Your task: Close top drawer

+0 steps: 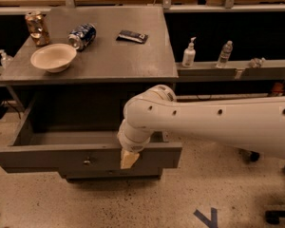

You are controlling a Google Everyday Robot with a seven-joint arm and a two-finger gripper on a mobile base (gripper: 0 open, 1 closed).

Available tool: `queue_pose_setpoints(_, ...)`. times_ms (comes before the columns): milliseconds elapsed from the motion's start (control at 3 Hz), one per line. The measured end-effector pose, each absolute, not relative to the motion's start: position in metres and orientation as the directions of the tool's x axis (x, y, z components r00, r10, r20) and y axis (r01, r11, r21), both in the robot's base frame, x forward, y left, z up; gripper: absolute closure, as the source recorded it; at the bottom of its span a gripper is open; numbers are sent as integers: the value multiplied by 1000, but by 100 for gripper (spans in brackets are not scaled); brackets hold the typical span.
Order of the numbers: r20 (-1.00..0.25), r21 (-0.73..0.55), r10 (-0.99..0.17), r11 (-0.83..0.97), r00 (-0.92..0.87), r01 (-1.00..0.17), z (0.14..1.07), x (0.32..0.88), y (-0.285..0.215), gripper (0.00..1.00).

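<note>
The top drawer (47, 156) is a wide grey box pulled far out of the grey cabinet, its long front panel facing me with a small round metal knob (87, 162) at centre. Its inside looks bare. My white arm reaches in from the right and bends down over the drawer's right part. My gripper (128, 159) hangs at the front panel, right of the knob, its tan tip against the panel's face. The arm's wrist hides most of the gripper.
On the cabinet top (133, 61) stand a cream bowl (53, 57), an upright can (36, 28), a blue can on its side (82, 36) and a dark flat packet (132, 36). Bottles (189, 53) stand on a shelf at the right. Speckled floor lies in front.
</note>
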State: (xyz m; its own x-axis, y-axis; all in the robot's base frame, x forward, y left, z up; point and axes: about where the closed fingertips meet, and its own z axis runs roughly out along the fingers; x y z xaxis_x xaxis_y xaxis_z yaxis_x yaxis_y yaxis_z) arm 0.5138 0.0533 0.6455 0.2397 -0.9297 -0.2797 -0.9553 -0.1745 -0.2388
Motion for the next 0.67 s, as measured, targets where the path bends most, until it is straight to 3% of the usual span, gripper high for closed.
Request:
queue_pose_setpoints(333,-280,-239,-930,-174,240,-955,645,514,53,36)
queue_pose_setpoints(667,-235,-263,-945,-165,229,-951,652,562,51,35)
